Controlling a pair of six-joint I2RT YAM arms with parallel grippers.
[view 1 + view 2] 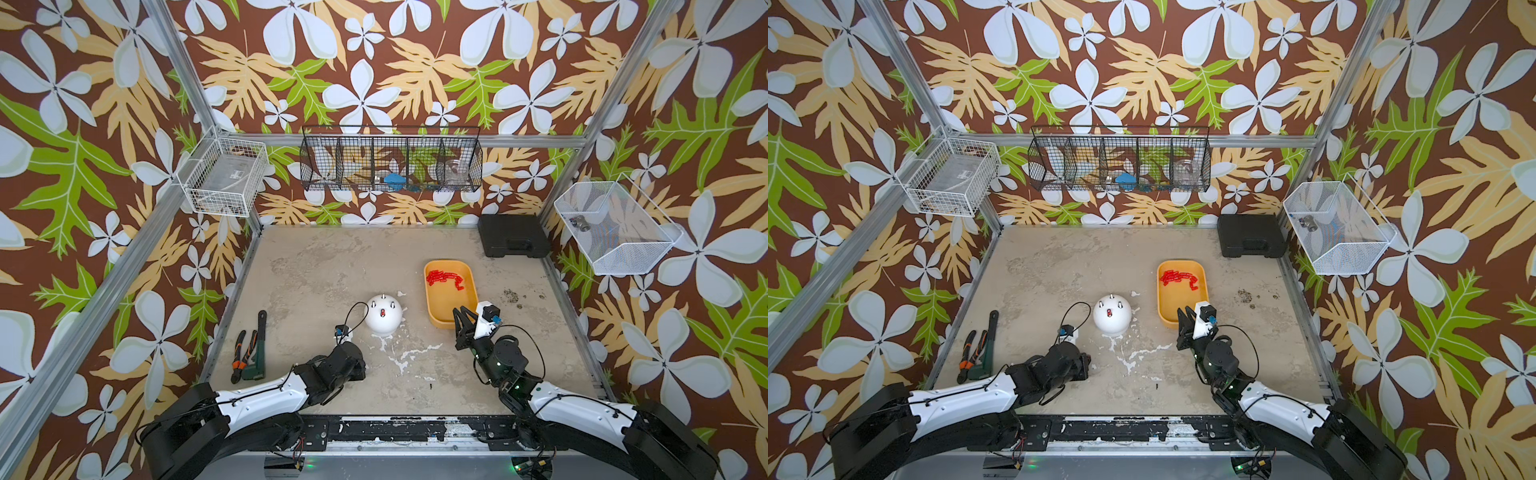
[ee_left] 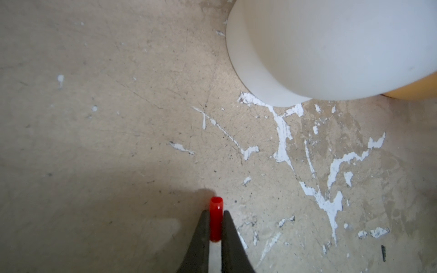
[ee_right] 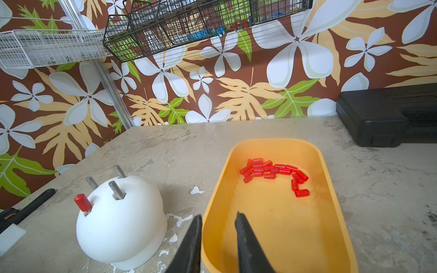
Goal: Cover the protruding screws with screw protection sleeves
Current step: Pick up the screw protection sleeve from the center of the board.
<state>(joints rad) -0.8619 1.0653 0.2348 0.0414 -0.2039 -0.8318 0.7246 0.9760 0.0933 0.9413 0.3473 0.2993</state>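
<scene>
While low beside the dome (image 2: 331,47) | left gripper (image 2: 215,227) pinches sleeve (image 2: 216,218) | right gripper (image 3: 218,227) parted over tray (image 3: 331,212)

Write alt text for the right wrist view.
A white dome has four screws; one wears a red sleeve, three are bare. Beside it, the open right gripper hangs over an orange tray of loose sleeves.

Both arms alike – glossy white shells w/ small dark screw dots, black joints and black bases. Thin black cables run along each. Left arm (image 1: 257,395), right arm (image 1: 582,411). Right gripper (image 1: 464,312) has matte black tapered fingers (image 3: 248,245), white wrist block w/ a blue connector – green LEDs glow at its elbow. Left gripper (image 2: 215,212): dark tapered fingers too.
</scene>
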